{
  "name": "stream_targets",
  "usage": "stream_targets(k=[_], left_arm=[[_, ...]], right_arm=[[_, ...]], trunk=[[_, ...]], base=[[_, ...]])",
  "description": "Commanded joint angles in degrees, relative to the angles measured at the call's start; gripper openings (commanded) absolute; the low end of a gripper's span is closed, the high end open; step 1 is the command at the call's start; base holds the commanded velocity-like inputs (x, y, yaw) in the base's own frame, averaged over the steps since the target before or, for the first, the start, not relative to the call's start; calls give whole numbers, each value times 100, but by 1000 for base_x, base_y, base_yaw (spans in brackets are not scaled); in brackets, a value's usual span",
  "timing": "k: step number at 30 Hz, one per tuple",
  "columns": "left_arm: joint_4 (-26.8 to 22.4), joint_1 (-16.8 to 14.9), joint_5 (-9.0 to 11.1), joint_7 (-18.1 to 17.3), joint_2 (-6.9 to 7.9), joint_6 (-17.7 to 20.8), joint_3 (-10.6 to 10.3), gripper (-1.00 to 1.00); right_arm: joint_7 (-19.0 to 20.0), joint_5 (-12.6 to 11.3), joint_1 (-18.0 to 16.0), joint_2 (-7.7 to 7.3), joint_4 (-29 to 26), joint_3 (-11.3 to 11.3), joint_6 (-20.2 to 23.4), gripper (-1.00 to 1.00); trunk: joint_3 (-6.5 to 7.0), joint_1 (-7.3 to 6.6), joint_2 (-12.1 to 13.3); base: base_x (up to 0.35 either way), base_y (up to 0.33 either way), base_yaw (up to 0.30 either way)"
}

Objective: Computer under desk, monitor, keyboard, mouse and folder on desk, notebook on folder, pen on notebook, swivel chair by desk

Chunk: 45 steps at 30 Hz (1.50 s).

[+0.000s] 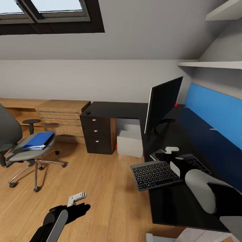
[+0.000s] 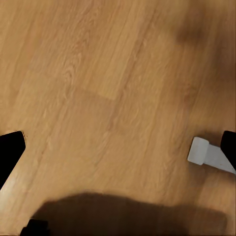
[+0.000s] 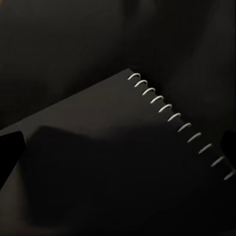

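At left, the folder (image 1: 37,140) lies on the chair (image 1: 23,148). At lower left the left gripper (image 1: 78,199) hangs released over the floor (image 2: 98,73). Right of centre, monitor (image 1: 162,103) and keyboard (image 1: 155,174) sit on the desk (image 1: 188,134). The right gripper (image 1: 170,150) hovers unclenched over the notebook (image 3: 108,162).

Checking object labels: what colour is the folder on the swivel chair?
Bright blue; the folder shows best in the head view.
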Motion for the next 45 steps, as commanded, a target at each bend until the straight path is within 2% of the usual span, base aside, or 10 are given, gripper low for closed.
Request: stream_targets(k=[1,20,28,45], left_arm=[[-7,-3,60,58,5,12,-13,100],[-7,-3,60,58,9,12,-10,100],[-11,-3,60,47,11,12,-6,100],[-7,-3,60,59,-4,12,-17,100]], right_arm=[[20,66,0,-1,168,-31,-4,100],[20,66,0,-1,168,-31,-4,100],[20,65,0,-1,175,-31,-4,100],[29,58,0,-10,168,-31,-4,100]], trunk=[[-6,-4,-3],[-6,-4,-3],[-6,-4,-3],[299,-377,679]], base=[[-334,0,0],[-329,0,0],[-57,0,0],[-1,0,0]])
